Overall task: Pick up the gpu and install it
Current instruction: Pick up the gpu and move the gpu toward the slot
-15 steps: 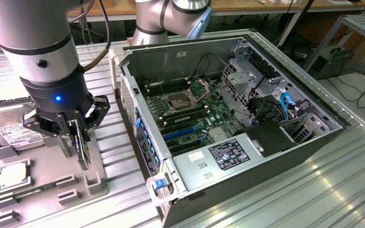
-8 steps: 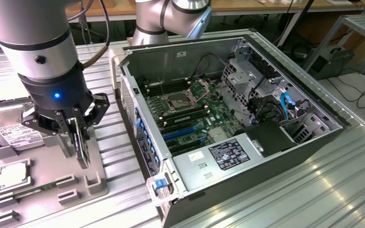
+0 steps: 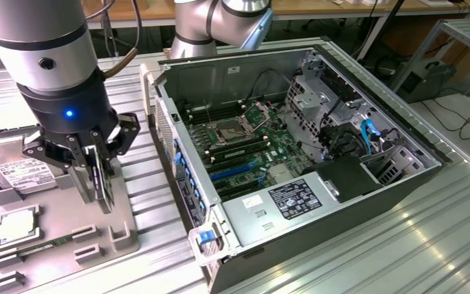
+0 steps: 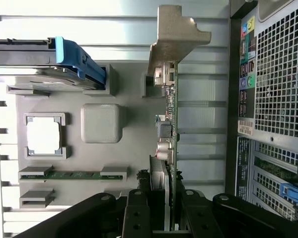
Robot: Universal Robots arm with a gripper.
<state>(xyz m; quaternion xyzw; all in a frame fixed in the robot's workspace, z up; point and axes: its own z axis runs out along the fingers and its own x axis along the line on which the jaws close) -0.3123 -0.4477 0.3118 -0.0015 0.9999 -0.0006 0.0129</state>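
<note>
At the grey tray (image 3: 55,214), fingers (image 4: 137,218) grip the gpu (image 4: 170,124) (upright, edge-on) between them.

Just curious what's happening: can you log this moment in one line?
end effector: shut on gpu | gpu: on edge, over tray | computer case: open

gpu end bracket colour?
Silver-grey metal; end bracket of the gpu shows best in the wrist view.

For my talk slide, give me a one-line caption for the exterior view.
Robot gripper clamps the gpu upright at the gray parts tray, beside the open computer case.
</note>
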